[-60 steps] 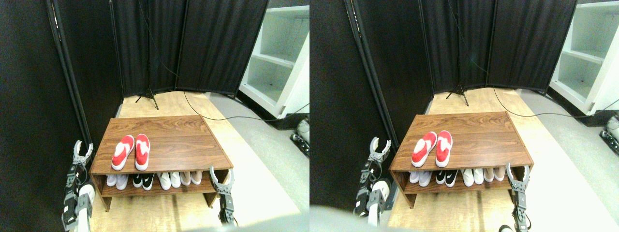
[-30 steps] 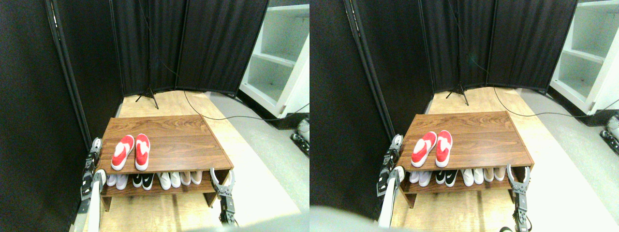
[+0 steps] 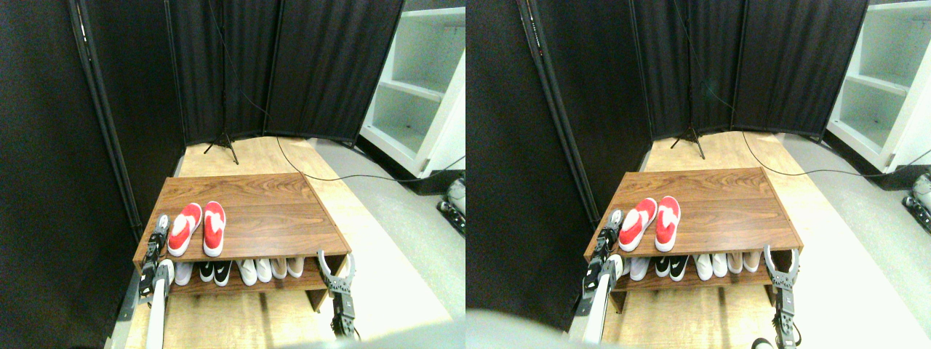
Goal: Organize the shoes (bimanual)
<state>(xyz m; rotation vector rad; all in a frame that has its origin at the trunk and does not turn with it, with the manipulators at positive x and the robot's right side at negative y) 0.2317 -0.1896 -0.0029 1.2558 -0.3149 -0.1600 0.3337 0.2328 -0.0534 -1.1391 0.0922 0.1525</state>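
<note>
Sitting side by side on the top board of the wooden shoe rack [image 3: 276, 218], toward its left front corner, the red shoes [image 3: 196, 227] are seen with heels at the front edge and toes pointed away, the left one angled a bit outward. On the shelf below, a row of white, black-and-white and beige shoes [image 3: 233, 270] is lined up. The left gripper [image 3: 160, 227] is raised at the rack's left edge, just beside the left red shoe; whether contact is made, or how far its jaws are parted, can't really be told since it's viewed edge-on. The right gripper [image 3: 335, 263] is held by the rack's right front corner, jaws spread wide, nothing gripped. Black curtain panels [image 3: 291, 65] and a white shelving unit [image 3: 422, 87] are seen behind.
</note>
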